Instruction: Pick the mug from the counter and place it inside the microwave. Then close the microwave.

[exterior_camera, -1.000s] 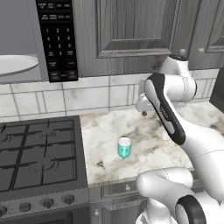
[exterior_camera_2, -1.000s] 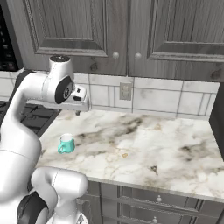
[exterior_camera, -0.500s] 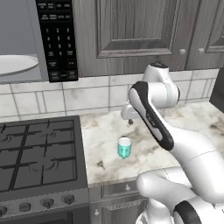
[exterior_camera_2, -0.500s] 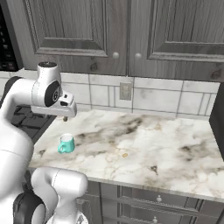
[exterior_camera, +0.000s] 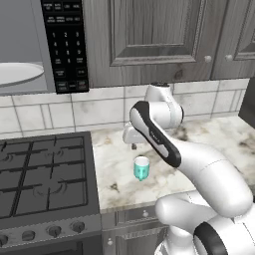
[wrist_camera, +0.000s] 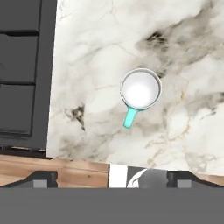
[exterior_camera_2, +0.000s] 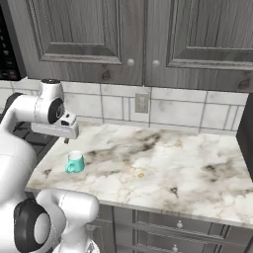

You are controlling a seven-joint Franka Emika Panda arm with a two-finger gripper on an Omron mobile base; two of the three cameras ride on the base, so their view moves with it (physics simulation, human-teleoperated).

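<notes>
The mug (exterior_camera: pixel 141 168) is found upright on the worktop (exterior_camera_2: pixel 163 168), near its front edge and beside the stove (exterior_camera: pixel 45 174). The jaws are held fully apart, empty, above and slightly in front of it. In the hand view its handle is seen pointing toward the worktop's front edge.

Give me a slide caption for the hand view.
Open gripper above small teal white-lined mug standing on beige marble counter.
</notes>
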